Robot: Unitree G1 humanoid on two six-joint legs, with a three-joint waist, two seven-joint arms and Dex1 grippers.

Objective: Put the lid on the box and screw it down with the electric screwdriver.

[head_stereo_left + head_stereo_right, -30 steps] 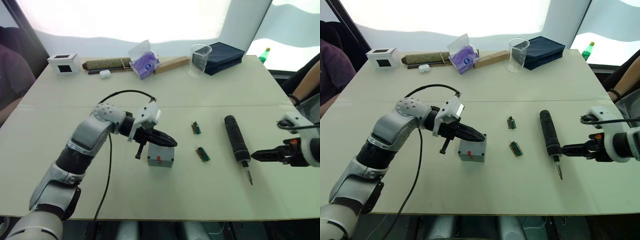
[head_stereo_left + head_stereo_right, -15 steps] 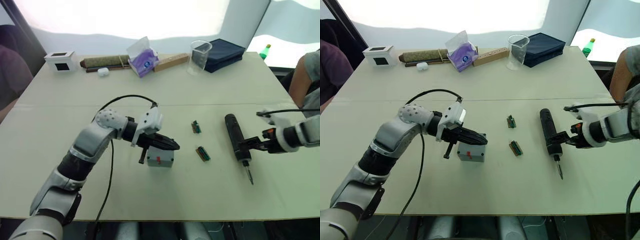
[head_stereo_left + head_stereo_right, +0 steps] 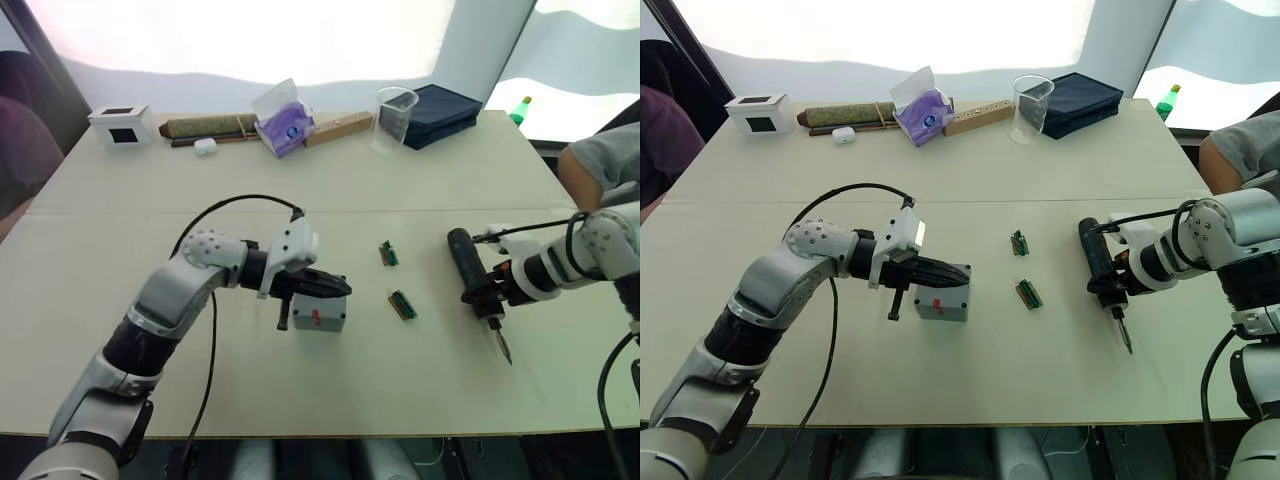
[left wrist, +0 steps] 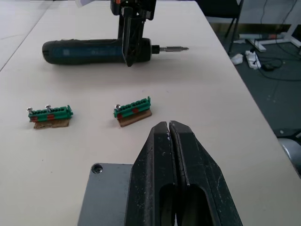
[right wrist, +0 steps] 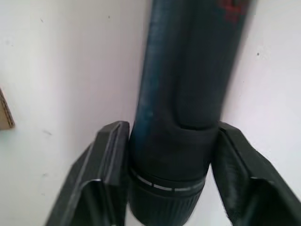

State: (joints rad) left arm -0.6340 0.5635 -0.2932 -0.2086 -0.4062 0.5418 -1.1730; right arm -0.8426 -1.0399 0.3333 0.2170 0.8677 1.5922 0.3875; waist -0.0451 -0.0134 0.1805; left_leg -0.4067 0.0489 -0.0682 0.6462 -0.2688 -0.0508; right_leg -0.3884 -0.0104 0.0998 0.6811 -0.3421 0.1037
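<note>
The right gripper [image 5: 162, 174] has its two black fingers [image 5: 103, 165] spread around the fat front end of the electric screwdriver [image 3: 472, 280], one finger on each side, very close to it. I cannot tell if they are squeezing it yet. The screwdriver lies flat on the table [image 3: 330, 190], with its thin metal bit pointing toward the near edge. The left gripper [image 4: 170, 129] has its fingers pressed tight together with nothing between them. It hovers over the top of the box [image 3: 320, 314], without touching it. The box sits near the middle of the table, and a small red mark shows on its side. A flat grey top with a screw hole in one corner shows under the left gripper, so the lid [image 4: 106, 197] looks to be on the box already, though I cannot be sure. Between the box and the screwdriver lie two small green parts [image 4: 133, 109], with tiny screws standing up in them. So the lid part seems done. What is left is to lift the screwdriver, bring it to the box, and turn the screws in.
</note>
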